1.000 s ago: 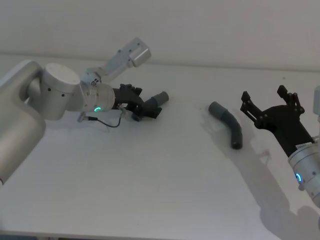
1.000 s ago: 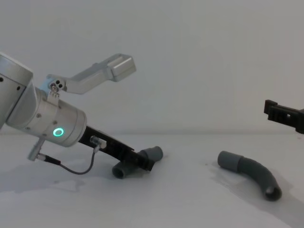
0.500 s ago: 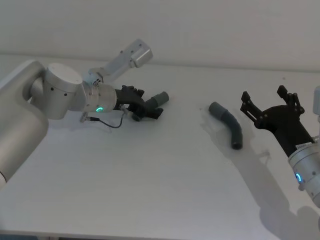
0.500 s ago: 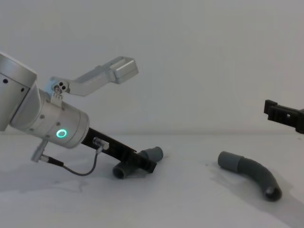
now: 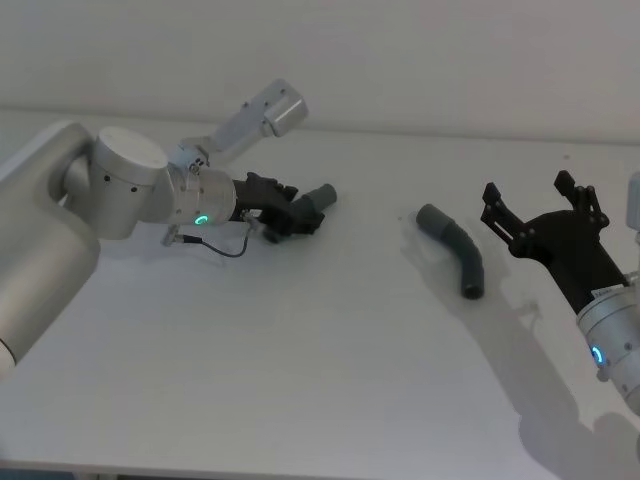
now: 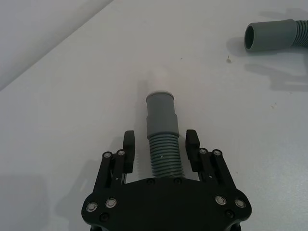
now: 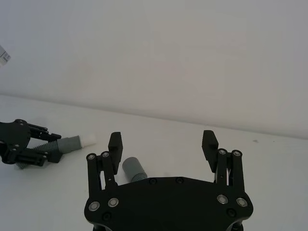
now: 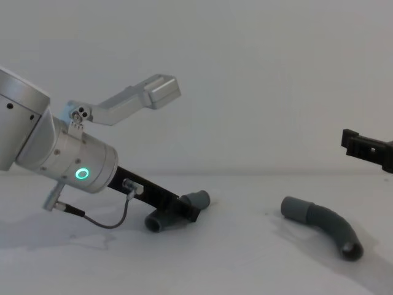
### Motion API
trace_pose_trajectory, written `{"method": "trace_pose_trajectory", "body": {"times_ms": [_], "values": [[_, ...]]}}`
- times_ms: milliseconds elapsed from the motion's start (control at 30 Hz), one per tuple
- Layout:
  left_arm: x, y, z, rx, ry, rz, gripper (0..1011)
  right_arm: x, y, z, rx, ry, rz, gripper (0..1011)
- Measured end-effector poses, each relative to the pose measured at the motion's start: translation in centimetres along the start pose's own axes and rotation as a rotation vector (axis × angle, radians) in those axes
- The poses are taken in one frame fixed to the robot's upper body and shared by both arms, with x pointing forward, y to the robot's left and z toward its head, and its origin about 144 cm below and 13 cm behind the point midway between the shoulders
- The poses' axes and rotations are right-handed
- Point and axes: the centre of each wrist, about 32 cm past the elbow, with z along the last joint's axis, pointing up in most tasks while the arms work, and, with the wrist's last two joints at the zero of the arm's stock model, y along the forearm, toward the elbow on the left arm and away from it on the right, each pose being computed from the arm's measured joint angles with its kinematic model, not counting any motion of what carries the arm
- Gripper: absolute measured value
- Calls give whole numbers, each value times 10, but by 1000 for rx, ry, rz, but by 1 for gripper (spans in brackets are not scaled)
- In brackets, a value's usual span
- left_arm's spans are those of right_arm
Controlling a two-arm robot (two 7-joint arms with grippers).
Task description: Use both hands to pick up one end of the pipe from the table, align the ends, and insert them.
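Light: soft, even, bright, from above on the white desk (image 5: 320,380).
Shadows: pale, diffuse; a broad one beside the right tool (image 5: 530,195), a faint one under the left arm (image 8: 61,153), smudges around the right pipe piece (image 5: 455,250).
Glow: green ring light (image 8: 81,174) on the left arm.

The right gripper (image 7: 162,143), jaws wide apart, hangs seemingly clear of a grey cuff (image 7: 133,168).
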Motion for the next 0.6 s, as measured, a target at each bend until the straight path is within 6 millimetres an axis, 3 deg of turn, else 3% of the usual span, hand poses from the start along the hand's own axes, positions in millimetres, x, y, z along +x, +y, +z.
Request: {"method": "trace_pose_trajectory", "body": {"times_ms": [600], "values": [[0,0,0,2,2,0,498,0,0,0,-3,0,1,1004]]}}
